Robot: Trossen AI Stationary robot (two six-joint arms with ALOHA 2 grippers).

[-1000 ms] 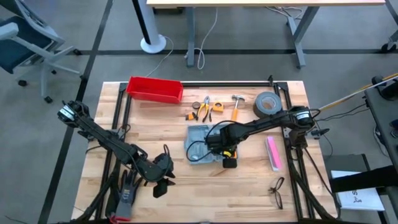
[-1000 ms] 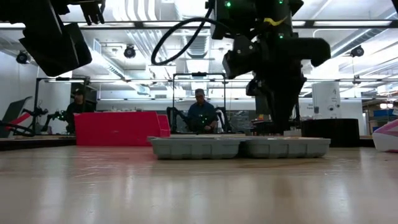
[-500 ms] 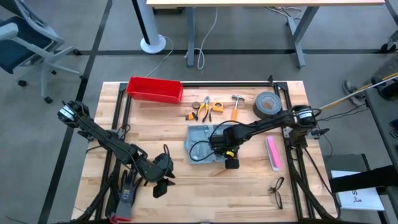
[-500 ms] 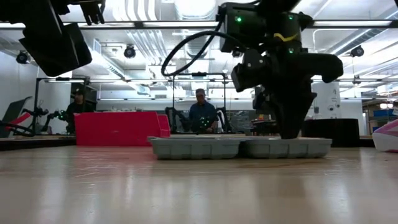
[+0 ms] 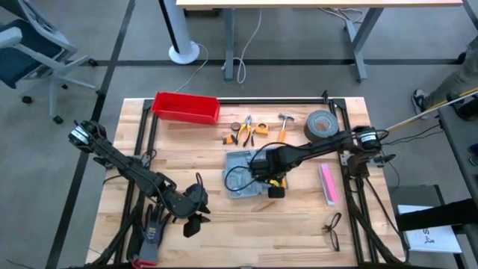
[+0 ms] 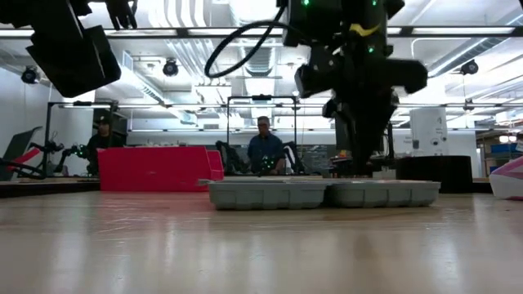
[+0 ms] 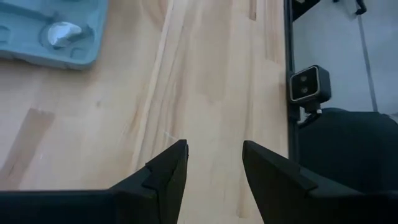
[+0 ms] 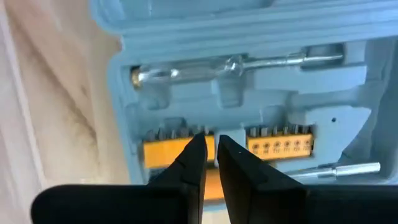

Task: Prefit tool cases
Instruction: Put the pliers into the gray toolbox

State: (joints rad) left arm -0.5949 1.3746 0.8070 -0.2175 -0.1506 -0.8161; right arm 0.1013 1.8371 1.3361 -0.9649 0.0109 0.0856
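Note:
The grey-blue tool case [image 5: 239, 173] lies open and flat on the wooden table's middle, both halves down [image 6: 319, 193]. Its moulded inside holds a metal shaft [image 8: 236, 65] and a yellow bit strip [image 8: 280, 146]. My right gripper [image 5: 274, 187] hangs over the case's right half, pointing down, its fingers shut [image 8: 212, 146] at the yellow strip. My left gripper [image 5: 196, 217] waits open [image 7: 214, 168] above the bare table near the front left, short of the case's corner [image 7: 53, 34]. My right gripper comes from above with its shut fingers [image 8: 196, 155] down inside the case, at the middle of the yellow bit strip [image 8: 168, 149]. The fingertips hide the spot where they meet it, so I cannot tell whether they press on it. The case stays flat on the table.
A red bin [image 5: 185, 107] stands at the far left. Pliers [image 5: 245, 128], a hammer [image 5: 284, 127] and a tape roll [image 5: 321, 125] lie behind the case. A pink thing [image 5: 328, 183] and glasses [image 5: 332, 230] lie to the right. A person [image 6: 263, 151] sits beyond the table.
My right gripper swung a little toward the table's right edge and came back left over the case, staying shut and pointing down. The case has slid slightly toward the right along the table, still flat.

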